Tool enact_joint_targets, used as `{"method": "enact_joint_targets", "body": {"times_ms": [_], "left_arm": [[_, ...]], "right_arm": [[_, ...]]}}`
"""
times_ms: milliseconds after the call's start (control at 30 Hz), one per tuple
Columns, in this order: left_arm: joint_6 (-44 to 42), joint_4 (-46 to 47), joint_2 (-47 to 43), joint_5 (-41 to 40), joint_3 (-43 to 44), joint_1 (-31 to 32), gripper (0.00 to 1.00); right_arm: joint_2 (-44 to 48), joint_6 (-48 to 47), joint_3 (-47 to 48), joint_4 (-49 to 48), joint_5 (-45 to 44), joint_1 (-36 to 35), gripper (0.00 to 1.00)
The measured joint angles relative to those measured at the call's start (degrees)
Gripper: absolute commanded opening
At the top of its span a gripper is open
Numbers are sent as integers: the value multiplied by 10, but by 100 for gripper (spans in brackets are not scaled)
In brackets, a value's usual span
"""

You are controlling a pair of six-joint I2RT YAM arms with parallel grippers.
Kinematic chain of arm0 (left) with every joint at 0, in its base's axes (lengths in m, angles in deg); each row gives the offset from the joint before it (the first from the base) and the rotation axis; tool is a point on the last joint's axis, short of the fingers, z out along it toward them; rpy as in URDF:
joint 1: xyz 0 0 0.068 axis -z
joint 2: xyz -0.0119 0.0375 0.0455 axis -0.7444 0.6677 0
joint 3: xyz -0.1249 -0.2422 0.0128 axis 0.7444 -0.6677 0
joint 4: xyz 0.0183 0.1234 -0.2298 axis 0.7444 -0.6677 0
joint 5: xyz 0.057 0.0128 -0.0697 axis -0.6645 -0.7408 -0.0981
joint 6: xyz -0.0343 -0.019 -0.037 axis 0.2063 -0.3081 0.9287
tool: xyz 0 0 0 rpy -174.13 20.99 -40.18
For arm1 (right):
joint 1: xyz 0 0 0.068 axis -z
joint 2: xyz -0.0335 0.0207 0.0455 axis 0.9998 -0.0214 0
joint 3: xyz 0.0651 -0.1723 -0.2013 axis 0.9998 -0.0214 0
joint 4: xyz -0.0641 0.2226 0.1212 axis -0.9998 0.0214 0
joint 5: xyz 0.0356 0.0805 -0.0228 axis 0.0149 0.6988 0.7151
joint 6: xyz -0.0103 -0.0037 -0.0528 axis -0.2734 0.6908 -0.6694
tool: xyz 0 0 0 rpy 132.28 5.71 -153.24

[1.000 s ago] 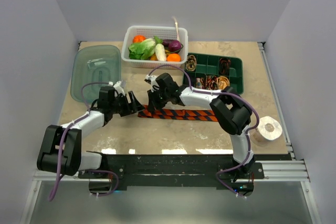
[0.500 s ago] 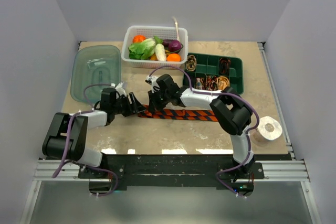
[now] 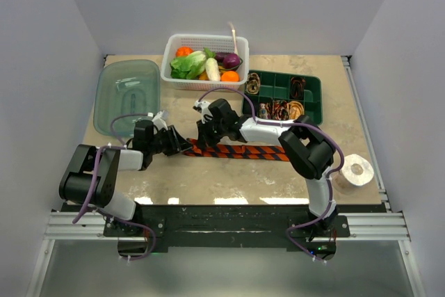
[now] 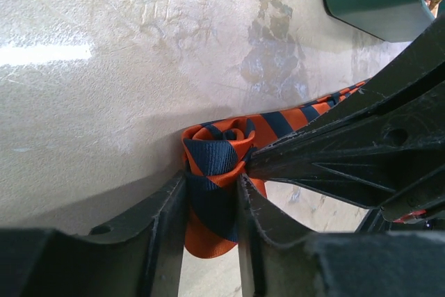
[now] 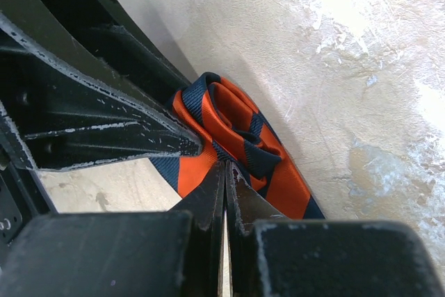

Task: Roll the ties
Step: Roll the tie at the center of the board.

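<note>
Where the tie [image 4: 212, 172] is curling into a small coil at its left end, the left tool [image 4: 211, 184] is grasping it, with one finger pressing each side of the roll. The right tool [image 5: 226, 166] is standing clenched, its jaws meeting with only a hairline between them. Its tip is touching the coil from the opposite side (whether any cloth is caught in that tip, I cannot tell). The two tools are sitting just beside each other over that left end. The rest of the tie is lying flat and straight, running rightward across the middle of the bench [image 3: 229, 180]. Behind the tie's right half, a green tray [image 3: 316, 94] is sitting with coiled ties [image 3: 296, 108] in its compartments. A white basket [image 3: 171, 52] of vegetables [image 3: 191, 64] is standing at the far edge. A clear tub [image 3: 125, 99] is lying at far left, and a tape roll [image 3: 353, 170] is resting near the right edge, well apart from the tie.
</note>
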Motion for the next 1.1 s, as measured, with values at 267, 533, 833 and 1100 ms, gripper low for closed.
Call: {"method": "enact_joint_targets", "body": {"times_ms": [267, 533, 833, 1100], "left_arm": [[-1, 9, 7, 2, 0, 0, 23], [-13, -33, 4, -11, 15, 0, 21], [-57, -154, -42, -79, 53, 5, 20], [-79, -229, -54, -154, 90, 45, 19]], "right_arm": [[0, -5, 0, -1, 0, 1, 0], [2, -11, 4, 8, -2, 2, 0], [4, -18, 4, 26, -9, 3, 0], [4, -18, 7, 32, -14, 3, 0]]}}
